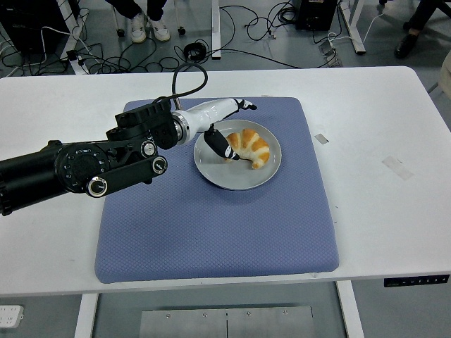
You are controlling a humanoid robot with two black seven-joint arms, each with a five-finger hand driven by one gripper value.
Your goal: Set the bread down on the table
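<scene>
A golden croissant [249, 147] lies on a round grey plate [232, 179] at the back middle of a blue mat [211, 225]. My left arm reaches in from the left, and its white hand [238, 129] hovers at the croissant's left end. The black thumb [223, 148] points down against the croissant's left side. The other fingertips [246, 105] stretch out over the plate's far rim, apart from the bread. The hand is spread and holds nothing. No right arm shows.
The mat covers the middle of the white table [394, 120]. Two bits of tape [320, 138] [398, 167] lie on the table to the right. Cables and a seated person's shoes [148, 28] are on the floor beyond the far edge.
</scene>
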